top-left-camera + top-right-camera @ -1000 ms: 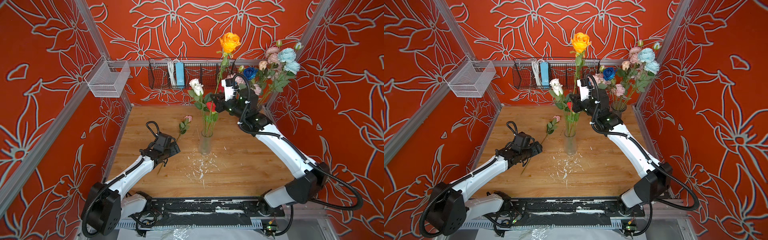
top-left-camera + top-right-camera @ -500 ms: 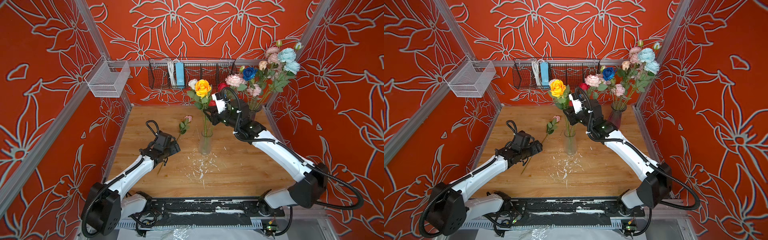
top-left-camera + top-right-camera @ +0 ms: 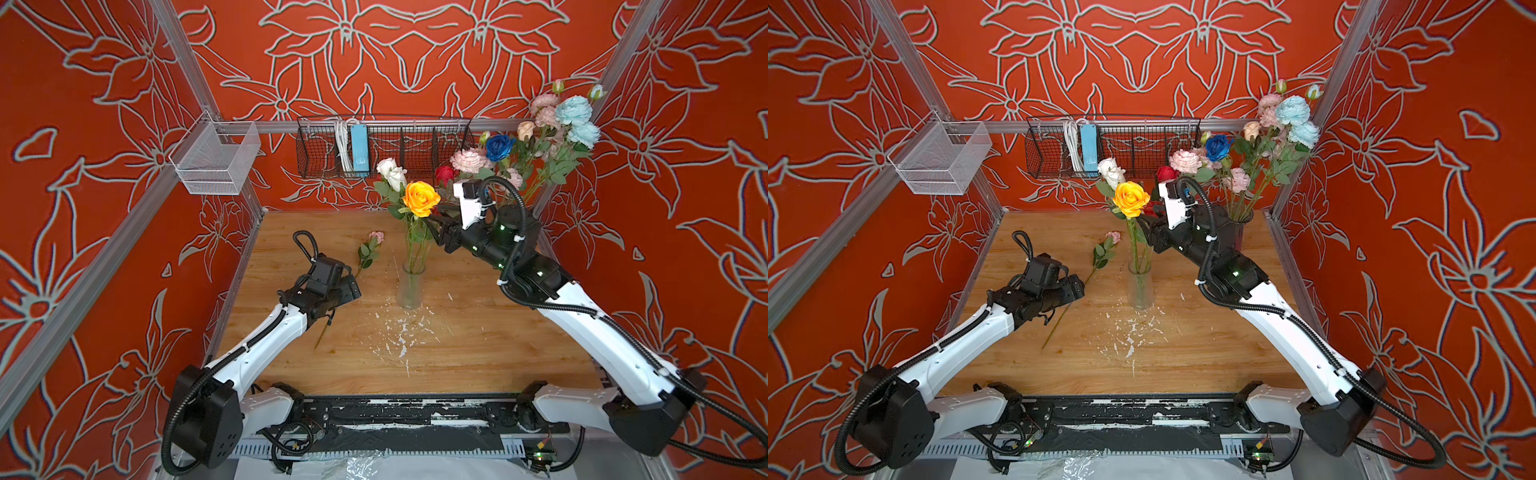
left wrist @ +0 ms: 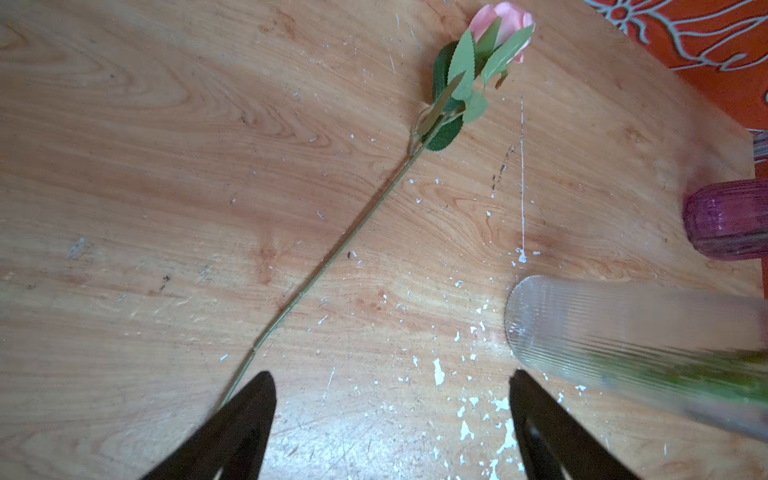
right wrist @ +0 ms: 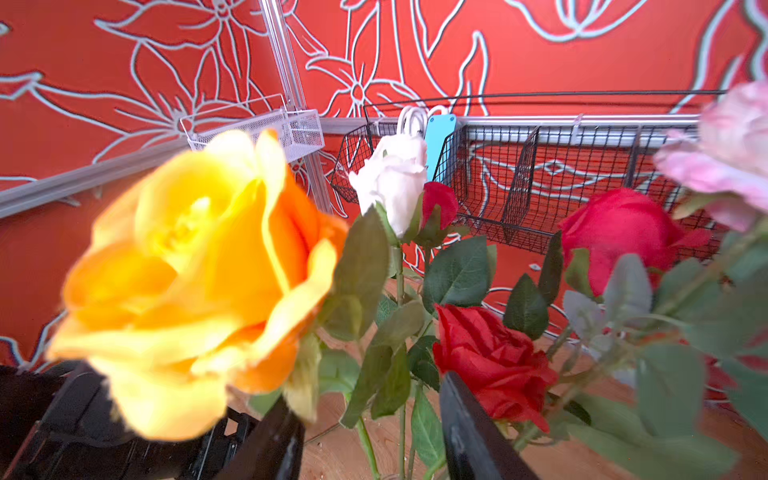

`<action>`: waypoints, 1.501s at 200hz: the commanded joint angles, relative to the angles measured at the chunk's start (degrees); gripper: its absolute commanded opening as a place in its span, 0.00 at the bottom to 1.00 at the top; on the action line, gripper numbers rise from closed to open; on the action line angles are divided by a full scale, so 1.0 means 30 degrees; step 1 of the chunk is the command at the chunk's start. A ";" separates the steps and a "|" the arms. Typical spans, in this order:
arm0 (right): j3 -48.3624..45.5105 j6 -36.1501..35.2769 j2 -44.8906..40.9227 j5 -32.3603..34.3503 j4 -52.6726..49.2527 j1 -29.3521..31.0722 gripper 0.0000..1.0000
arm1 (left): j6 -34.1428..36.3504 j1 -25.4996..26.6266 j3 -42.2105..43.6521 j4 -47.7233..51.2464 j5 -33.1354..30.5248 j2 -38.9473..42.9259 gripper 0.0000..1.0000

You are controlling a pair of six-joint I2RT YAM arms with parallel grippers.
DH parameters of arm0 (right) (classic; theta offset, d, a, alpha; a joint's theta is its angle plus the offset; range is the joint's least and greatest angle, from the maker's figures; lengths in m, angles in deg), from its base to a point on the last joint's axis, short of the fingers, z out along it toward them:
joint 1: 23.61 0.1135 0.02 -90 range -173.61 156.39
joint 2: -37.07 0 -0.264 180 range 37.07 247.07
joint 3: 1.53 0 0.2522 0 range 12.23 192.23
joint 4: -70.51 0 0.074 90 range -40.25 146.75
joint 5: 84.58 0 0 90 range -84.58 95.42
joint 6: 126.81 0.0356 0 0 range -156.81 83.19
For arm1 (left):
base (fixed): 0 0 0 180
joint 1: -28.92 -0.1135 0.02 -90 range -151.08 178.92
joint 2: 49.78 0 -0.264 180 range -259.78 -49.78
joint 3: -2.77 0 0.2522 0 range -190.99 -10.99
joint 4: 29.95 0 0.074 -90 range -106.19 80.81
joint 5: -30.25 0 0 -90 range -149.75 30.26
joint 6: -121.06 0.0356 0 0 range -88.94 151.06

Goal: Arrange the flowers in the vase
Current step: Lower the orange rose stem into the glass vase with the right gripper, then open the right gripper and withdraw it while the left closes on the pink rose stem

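Your right claw [image 5: 365,392] stands parted beside the yellow rose [image 3: 420,198] in the vase [image 3: 410,291]; your left claw [image 4: 390,374] gapes wide, 1 finger over the pink rose [image 4: 461,79].

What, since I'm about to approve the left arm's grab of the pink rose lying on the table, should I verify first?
1. Left gripper open: ok.
2. Pink rose stem centred between its jaws: not ok, the stem runs off behind one side.
3. Clear vase upright: ok.
4. Yellow rose stem in the vase: ok.
5. Right gripper open: ok.
6. Right gripper clear of the red rose: cannot tell.
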 commanded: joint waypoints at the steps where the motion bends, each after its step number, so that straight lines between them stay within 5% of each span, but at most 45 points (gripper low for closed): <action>1: -0.0380 0.0077 -0.0694 0.1344 -0.0969 0.0079 0.54 | 0.0484 -0.0121 -0.0708 0.1095 -0.0447 -0.0724 0.88; 102: -0.4560 0.1042 -0.5497 0.4676 -0.2408 0.0063 0.55 | 0.2757 -0.0121 -0.4660 0.2562 -0.1194 -0.6617 0.73; 202: -0.7496 0.2450 -0.7697 0.6826 -0.2883 -0.0315 0.55 | 0.7293 -0.0481 -1.1052 0.0869 -0.1427 -1.4726 0.71; 248: -0.9559 0.3407 -0.9298 0.7167 -0.3334 -0.0410 0.54 | 0.8427 -0.1474 -1.4215 0.2236 -0.0032 -1.7788 0.55; 300: -1.0567 0.3851 -1.0310 0.7497 -0.3572 -0.0463 0.53 | 0.8535 -0.1820 -1.3820 0.2745 0.1148 -1.7883 0.29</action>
